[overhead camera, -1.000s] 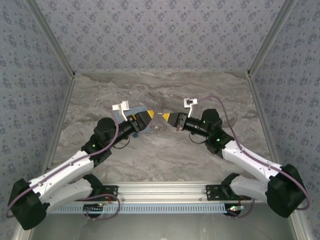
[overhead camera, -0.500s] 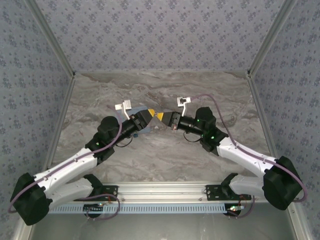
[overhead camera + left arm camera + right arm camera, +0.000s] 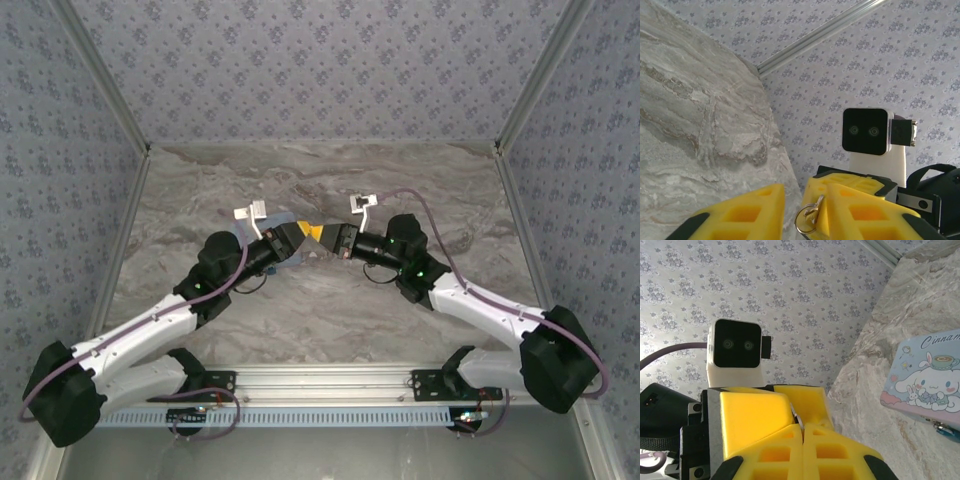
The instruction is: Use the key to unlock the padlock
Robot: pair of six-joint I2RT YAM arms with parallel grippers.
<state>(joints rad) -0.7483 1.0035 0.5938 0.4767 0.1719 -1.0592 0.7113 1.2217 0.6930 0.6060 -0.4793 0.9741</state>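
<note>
My two grippers meet tip to tip above the middle of the table. The right gripper [image 3: 323,235] [image 3: 803,426] is shut on the key [image 3: 815,209], a thin metal sliver [image 3: 797,419] at its seam. The key's ring [image 3: 805,223] hangs out of the yellow pads. My left gripper [image 3: 303,236] [image 3: 805,188] stands narrowly open around that key and ring, with a small gap still showing on its left finger's [image 3: 747,215] side. A small teal piece, the padlock [image 3: 943,429], lies at the lower edge of the pastel tin [image 3: 925,382].
The cartoon-printed tin [image 3: 284,221] lies on the marble tabletop [image 3: 330,310] partly under the left gripper. Patterned walls with metal corner posts [image 3: 110,95] close in the back and sides. A metal rail [image 3: 320,385] runs along the near edge between the arm bases.
The right gripper has moved left with the key up to the left gripper. The left jaws have narrowed a lot around the key and ring.
</note>
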